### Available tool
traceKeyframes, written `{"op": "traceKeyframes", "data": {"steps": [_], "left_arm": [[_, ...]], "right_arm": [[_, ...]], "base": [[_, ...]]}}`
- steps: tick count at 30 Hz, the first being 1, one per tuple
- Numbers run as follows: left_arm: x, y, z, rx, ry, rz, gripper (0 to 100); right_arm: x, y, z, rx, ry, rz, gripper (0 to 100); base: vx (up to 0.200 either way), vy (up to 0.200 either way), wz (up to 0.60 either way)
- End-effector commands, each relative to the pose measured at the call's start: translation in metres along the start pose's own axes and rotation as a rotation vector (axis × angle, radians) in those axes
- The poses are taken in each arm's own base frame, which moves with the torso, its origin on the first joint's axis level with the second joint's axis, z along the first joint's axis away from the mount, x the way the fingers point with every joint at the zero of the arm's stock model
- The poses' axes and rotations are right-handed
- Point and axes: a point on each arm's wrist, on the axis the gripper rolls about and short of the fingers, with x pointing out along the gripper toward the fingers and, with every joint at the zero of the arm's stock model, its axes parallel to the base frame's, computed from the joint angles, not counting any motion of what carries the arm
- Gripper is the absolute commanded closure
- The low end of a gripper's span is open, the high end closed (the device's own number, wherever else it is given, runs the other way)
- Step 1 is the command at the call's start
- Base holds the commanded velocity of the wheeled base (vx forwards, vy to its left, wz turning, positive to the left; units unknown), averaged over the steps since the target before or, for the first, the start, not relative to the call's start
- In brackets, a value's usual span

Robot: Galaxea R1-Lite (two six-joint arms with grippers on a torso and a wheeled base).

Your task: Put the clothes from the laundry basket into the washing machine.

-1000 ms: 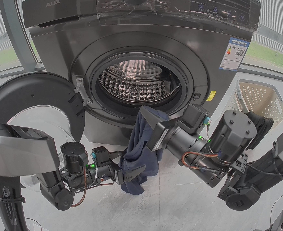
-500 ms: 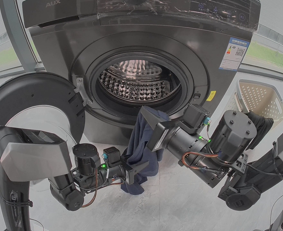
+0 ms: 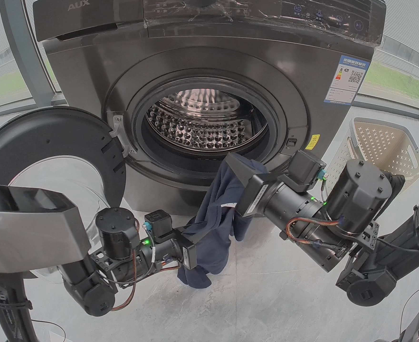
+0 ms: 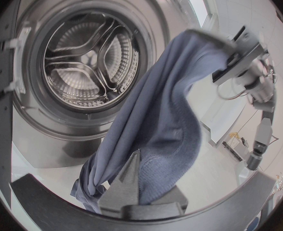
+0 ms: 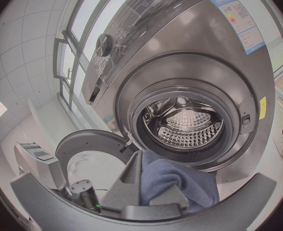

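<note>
Outside the washing machine (image 3: 90, 72), blue garment (image 3: 214, 229) in pinch of left claw (image 3: 200, 241), right claw (image 3: 242, 167).

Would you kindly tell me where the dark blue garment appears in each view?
Head view: the dark blue garment hangs below the drum opening, held by the left claw and right claw.
Left wrist view: the garment stretches from the left claw to the right claw.
Right wrist view: the garment bunches in the right claw before the drum opening.
Shared landmark: the drum opening.
</note>
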Motion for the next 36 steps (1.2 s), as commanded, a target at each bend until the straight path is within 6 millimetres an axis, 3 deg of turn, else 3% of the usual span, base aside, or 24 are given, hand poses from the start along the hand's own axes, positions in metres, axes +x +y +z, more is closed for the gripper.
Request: {"op": "traceKeyframes", "data": {"steps": [1,4,6,11,18,25,36], "left_arm": [[-0.062,-0.04,0.046,0.029,-0.096,-0.067,100],[-0.077,-0.044,0.056,0.035,-0.126,-0.067,100],[-0.098,-0.045,0.07,0.046,-0.186,-0.046,100],[-0.115,-0.035,0.094,0.068,-0.291,0.016,100],[-0.116,-0.029,0.107,0.085,-0.323,0.049,100],[-0.109,-0.021,0.132,0.103,-0.429,0.107,100],[-0.104,-0.02,0.137,0.093,-0.449,0.121,100]], "right_arm": [[-0.019,-0.013,0.023,0.031,-0.024,-0.05,100],[-0.025,-0.014,0.019,0.028,0.002,-0.054,100],[-0.038,-0.013,0.016,0.024,0.036,-0.046,100],[-0.042,-0.014,0.014,0.018,0.051,-0.046,100],[-0.045,-0.016,0.021,0.015,0.024,-0.052,100],[-0.047,-0.011,0.036,0.019,-0.031,-0.031,100],[-0.045,-0.008,0.067,0.03,-0.139,-0.023,100]], "base": [[0.0,0.0,0.0],[0.0,0.0,0.0],[0.0,0.0,0.0],[0.0,0.0,0.0],[0.0,0.0,0.0],[0.0,0.0,0.0],[0.0,0.0,0.0]]}}
